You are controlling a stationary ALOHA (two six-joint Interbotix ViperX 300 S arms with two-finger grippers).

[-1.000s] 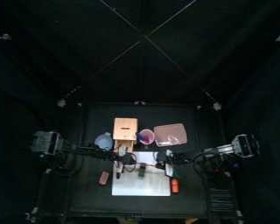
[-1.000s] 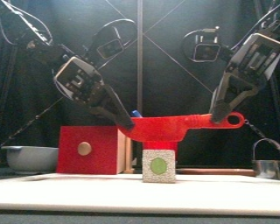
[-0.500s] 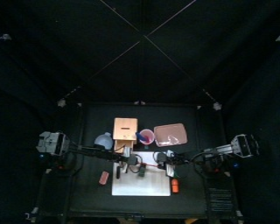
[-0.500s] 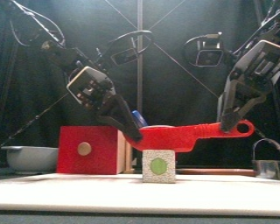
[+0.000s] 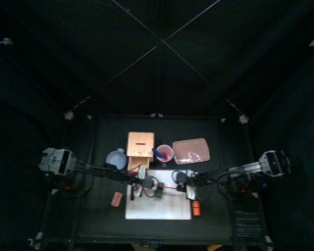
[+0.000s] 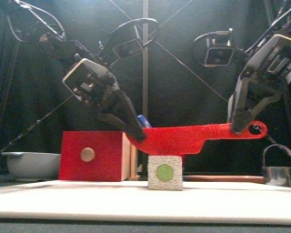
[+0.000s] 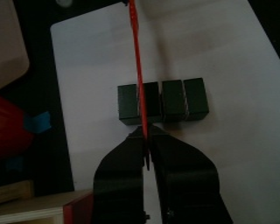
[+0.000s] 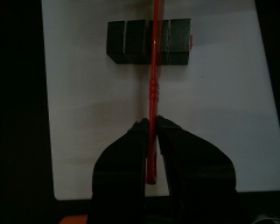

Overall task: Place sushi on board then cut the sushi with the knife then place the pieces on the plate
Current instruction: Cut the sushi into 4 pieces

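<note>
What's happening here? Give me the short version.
Both arms share the red knife: the left gripper grips one end, the right gripper the other. It hangs crosswise right over the sushi roll, which stands in four pieces on the white cutting board. The pink tray sits behind the board.

The left end effector [image 6: 135, 135] and the right end effector [image 6: 246, 121] each grip one end of a red knife [image 6: 191, 136]. The knife slants up toward the right, just over a sushi roll [image 6: 166, 171] that stands on the white board [image 6: 145, 202]. Behind are a red-fronted box [image 6: 97, 157], a bowl [image 6: 33, 164] and a metal cutter [image 6: 278, 169].
</note>
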